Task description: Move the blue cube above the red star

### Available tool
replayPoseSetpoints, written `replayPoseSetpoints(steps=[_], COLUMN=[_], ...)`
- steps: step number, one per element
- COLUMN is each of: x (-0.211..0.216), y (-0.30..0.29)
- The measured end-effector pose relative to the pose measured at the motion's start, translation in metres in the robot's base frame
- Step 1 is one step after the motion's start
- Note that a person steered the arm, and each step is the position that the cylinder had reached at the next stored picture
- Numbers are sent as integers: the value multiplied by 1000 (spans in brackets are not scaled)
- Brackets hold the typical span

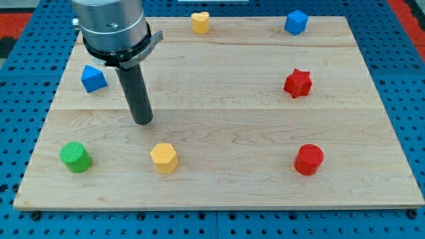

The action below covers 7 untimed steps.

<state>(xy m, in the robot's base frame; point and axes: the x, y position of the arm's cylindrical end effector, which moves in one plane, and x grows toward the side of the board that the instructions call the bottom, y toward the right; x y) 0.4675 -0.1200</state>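
Note:
The blue cube (295, 22) sits near the view's top right corner of the wooden board. The red star (297, 83) lies below it, toward the view's right. My tip (143, 122) is at the end of the dark rod in the left half of the board, far left of both blocks and touching neither. It stands to the lower right of a blue triangular block (93, 78) and above a yellow hexagonal block (163, 158).
A yellow heart block (200, 22) sits at the top middle. A green cylinder (75, 157) is at the lower left and a red cylinder (309, 159) at the lower right. The wooden board (219, 192) rests on a blue perforated table.

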Motion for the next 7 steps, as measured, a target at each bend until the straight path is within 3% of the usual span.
replayPoseSetpoints(steps=[7], x=[-9], y=[5])
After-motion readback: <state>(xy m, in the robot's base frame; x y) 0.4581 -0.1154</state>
